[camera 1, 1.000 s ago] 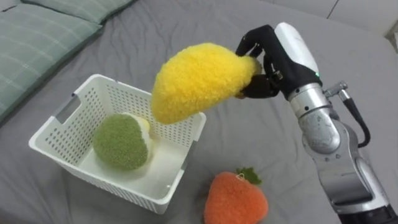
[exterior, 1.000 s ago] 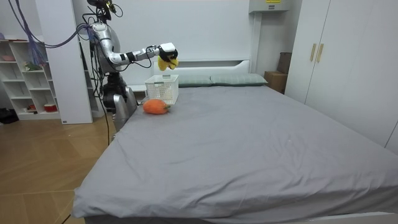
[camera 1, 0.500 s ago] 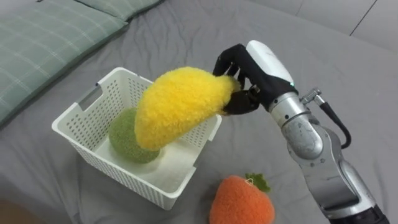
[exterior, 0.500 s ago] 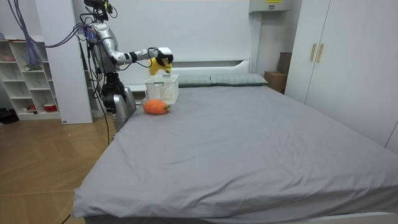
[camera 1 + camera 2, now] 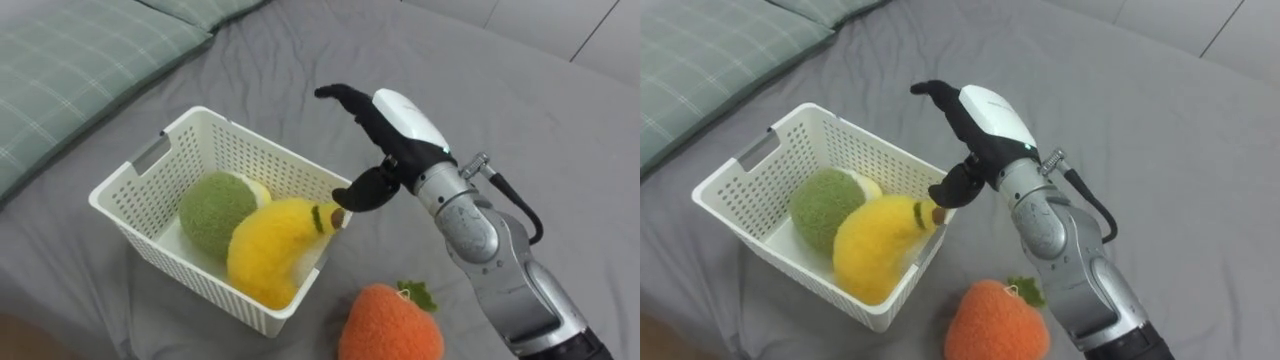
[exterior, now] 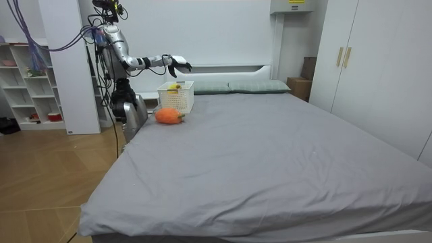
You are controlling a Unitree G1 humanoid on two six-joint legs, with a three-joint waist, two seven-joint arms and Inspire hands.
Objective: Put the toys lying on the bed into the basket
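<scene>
Banana, seemingly, in basket, robot hand splayed

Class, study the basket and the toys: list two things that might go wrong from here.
1. The banana rests its stem on the basket rim, close by the open right robot hand; pulling away, the hand might catch it and tip it out.
2. The orange toy lies close beside the basket; reaching for it may nudge the basket.

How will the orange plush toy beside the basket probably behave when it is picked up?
The orange plush toy looks fuzzy and stuffed, so probably light and squashy, not slippery. Its rounded body might roll on the grey bedcover if pushed.
</scene>
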